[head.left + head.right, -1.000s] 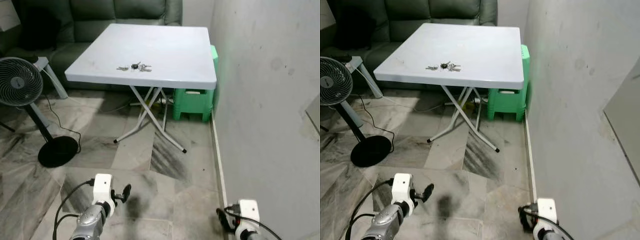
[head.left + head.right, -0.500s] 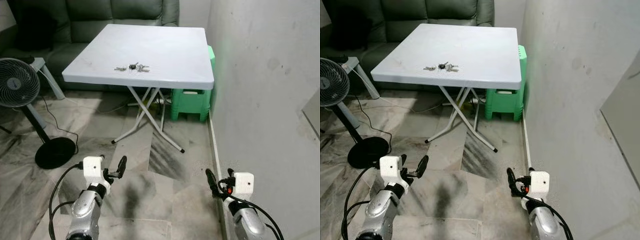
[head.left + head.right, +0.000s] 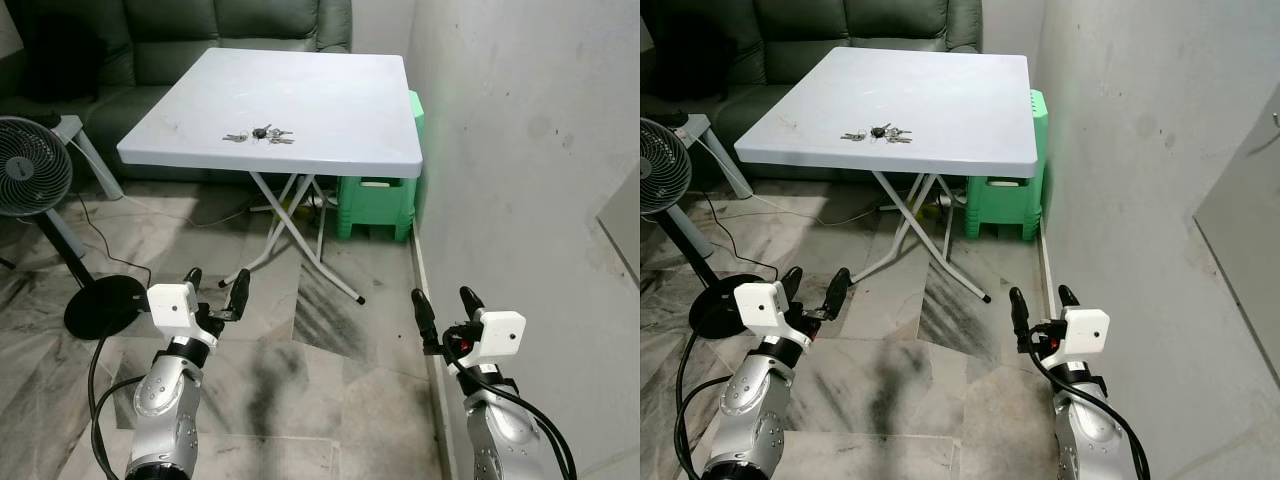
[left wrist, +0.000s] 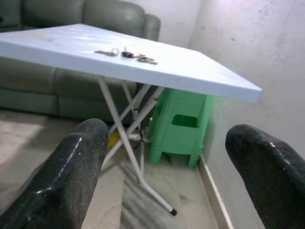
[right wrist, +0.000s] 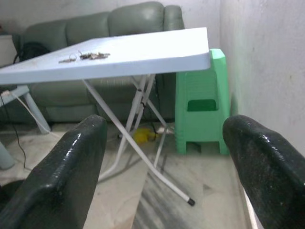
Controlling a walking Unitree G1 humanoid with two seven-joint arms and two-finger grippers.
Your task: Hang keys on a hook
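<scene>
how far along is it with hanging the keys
Nothing looks done yet: the keys lie on the white table, untouched. In hand: the left gripper and right gripper are both raised, open and empty, short of the table over the floor. Left: reach the table, pick up the keys, hang them. I can't make out a hook.

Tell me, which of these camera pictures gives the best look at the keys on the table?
The left eye view: it looks down on the keys, spread out on the white table. The right eye view is similar. Both wrist views see them low and edge-on, a thin cluster.
</scene>
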